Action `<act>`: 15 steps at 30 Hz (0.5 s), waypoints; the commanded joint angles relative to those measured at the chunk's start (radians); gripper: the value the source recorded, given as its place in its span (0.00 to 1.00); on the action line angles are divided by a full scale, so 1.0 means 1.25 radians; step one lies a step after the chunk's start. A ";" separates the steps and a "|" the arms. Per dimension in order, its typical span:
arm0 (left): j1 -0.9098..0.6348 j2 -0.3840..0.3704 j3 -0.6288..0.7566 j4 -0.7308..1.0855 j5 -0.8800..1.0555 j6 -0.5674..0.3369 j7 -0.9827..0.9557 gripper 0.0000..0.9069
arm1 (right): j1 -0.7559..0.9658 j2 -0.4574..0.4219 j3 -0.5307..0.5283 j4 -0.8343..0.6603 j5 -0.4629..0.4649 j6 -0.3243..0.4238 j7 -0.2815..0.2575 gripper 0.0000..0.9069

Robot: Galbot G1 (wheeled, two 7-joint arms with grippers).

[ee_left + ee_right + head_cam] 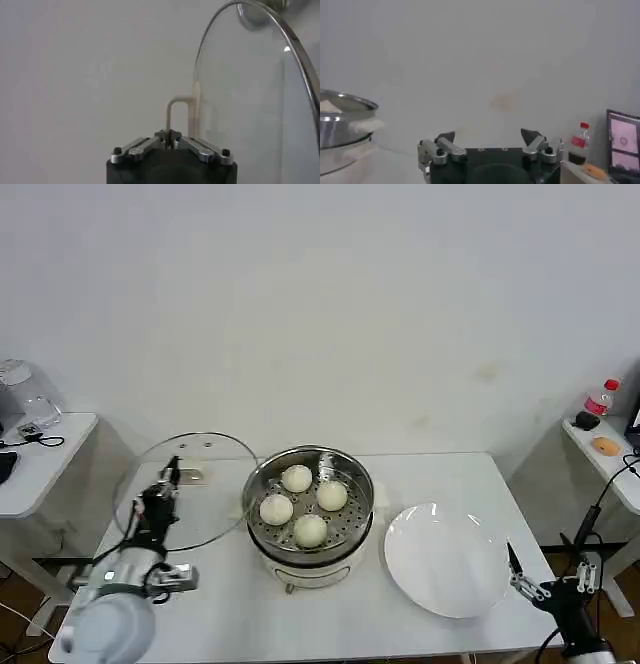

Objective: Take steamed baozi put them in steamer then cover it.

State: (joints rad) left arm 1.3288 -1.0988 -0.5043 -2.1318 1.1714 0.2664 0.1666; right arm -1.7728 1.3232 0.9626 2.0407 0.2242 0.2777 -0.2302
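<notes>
A: What is the left tool [170, 136] doing?

B: Its fingers are pressed together on the cream handle [179, 116] of the cover [185, 489]. The cover hangs lifted and tilted above the worktop's [420, 614] left part, just beside the steamer [310, 509]. In the head view its near edge seems to overlap the steamer's left rim, though whether they touch cannot be told.

A: And the left wrist view?

B: The glass stands nearly upright there, its metal rim curving away from the tool against the pale wall.

A: Where is the right tool [515, 569]?

B: Raised at the worktop's right edge, just beside the plate [445, 559], with its fingers spread apart and nothing between them. The right wrist view shows the two fingertips [447, 136] well apart, with the steamer off to one side.

A: The baozi [311, 530]?

B: All four sit on the perforated tray inside the steamer, close together. The steamer stands uncovered at the middle of the worktop. The plate lies to its right, bare.

A: Anything farther out?

B: A red-capped bottle [601, 398] stands on a side shelf at the right.
</notes>
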 commanded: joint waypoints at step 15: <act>-0.176 -0.337 0.279 0.128 0.380 0.059 0.137 0.00 | 0.002 0.022 -0.049 -0.012 -0.046 0.000 0.002 1.00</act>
State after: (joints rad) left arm 1.1644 -1.3496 -0.2551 -2.0335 1.4054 0.3357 0.2969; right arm -1.7689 1.3477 0.9209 2.0280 0.1677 0.2821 -0.2280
